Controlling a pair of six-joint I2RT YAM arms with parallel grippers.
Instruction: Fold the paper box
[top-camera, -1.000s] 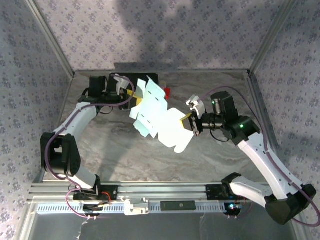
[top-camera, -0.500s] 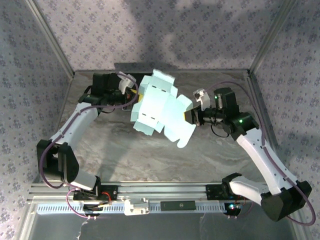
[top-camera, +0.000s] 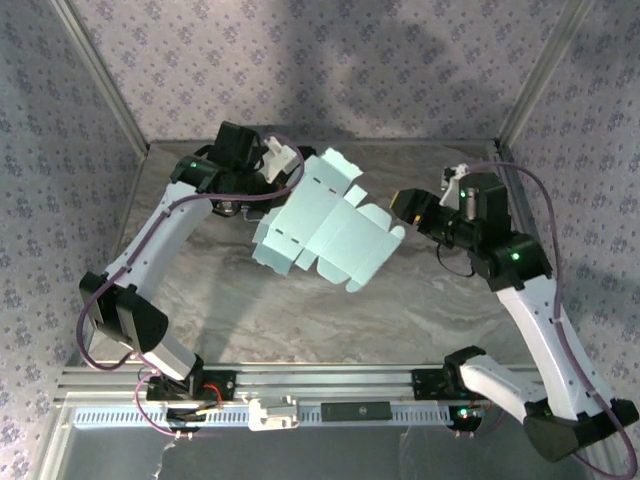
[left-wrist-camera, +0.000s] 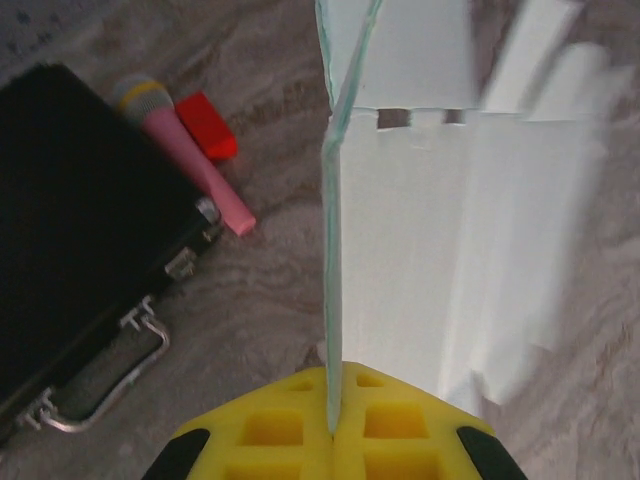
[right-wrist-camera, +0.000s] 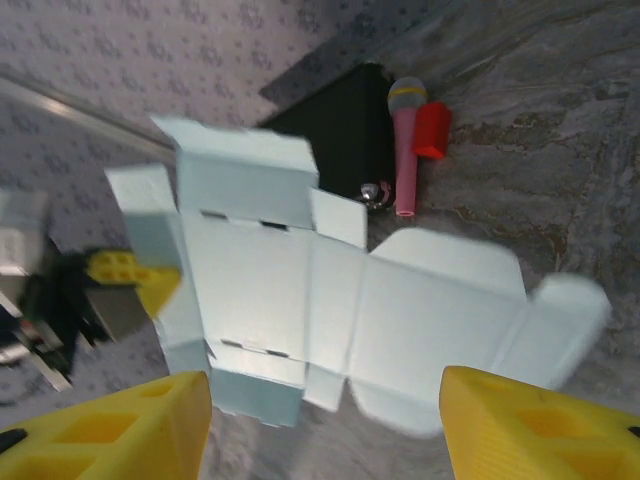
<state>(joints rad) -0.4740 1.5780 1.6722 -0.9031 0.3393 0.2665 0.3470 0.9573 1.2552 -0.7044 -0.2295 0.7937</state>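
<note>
We see paper box (top-camera: 320, 225) mostly flat, mid-frame; left gripper (left-wrist-camera: 332, 420) pinches its edge, right gripper (right-wrist-camera: 325, 425) spread; nearly all folding left.

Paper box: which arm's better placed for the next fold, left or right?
Right, probably. The left claw is shut on one edge of the paper box, holding the blank up, so it's the anchor. The right claw is open, apart from the card, facing its free flaps.

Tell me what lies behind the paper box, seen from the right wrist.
Behind the paper box lie a black case, a pink toy microphone and a small red block. The box covers part of the case.
</note>
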